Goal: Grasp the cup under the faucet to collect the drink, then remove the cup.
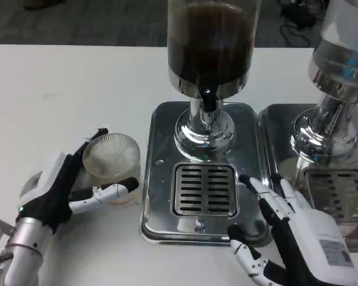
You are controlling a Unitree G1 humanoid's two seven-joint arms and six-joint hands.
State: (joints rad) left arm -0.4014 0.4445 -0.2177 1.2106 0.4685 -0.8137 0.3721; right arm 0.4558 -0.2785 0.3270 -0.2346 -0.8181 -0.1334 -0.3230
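Silver forearms; each robot hand (51,193) white-backed, black-and-white fingers; label on right (304,238).

One head view looks steeply down from above the robot's forearms, facing forward over the white counter (59,77). It sits close: the left hand (53,190) and right hand (298,229) fill the lower corners, the dispenser (210,42) beyond them is cropped at the top.
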